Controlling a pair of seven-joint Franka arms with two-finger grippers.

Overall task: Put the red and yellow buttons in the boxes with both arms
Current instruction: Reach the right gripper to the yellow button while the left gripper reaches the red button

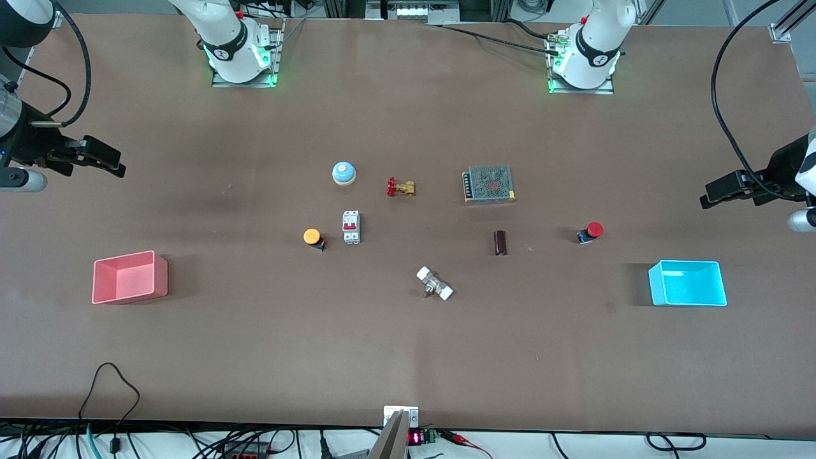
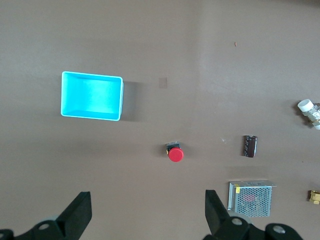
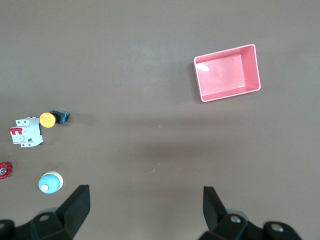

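The red button (image 1: pixel 591 231) lies on the table toward the left arm's end, also in the left wrist view (image 2: pixel 175 154). The cyan box (image 1: pixel 687 282) stands empty, nearer the front camera than the red button (image 2: pixel 91 95). The yellow button (image 1: pixel 312 238) lies near the table's middle (image 3: pixel 48 119). The pink box (image 1: pixel 129 277) stands empty toward the right arm's end (image 3: pixel 227 72). My left gripper (image 1: pixel 706 197) is open and empty, high over its end of the table (image 2: pixel 148 205). My right gripper (image 1: pixel 118 167) is open and empty, high over its end (image 3: pixel 146 200).
A white breaker (image 1: pixel 351 227) lies beside the yellow button. A pale blue dome (image 1: pixel 343 173), a brass valve (image 1: pixel 400 187) and a mesh power supply (image 1: pixel 489 184) lie farther from the camera. A dark cylinder (image 1: pixel 500 243) and a white-capped fitting (image 1: pixel 435 284) lie mid-table.
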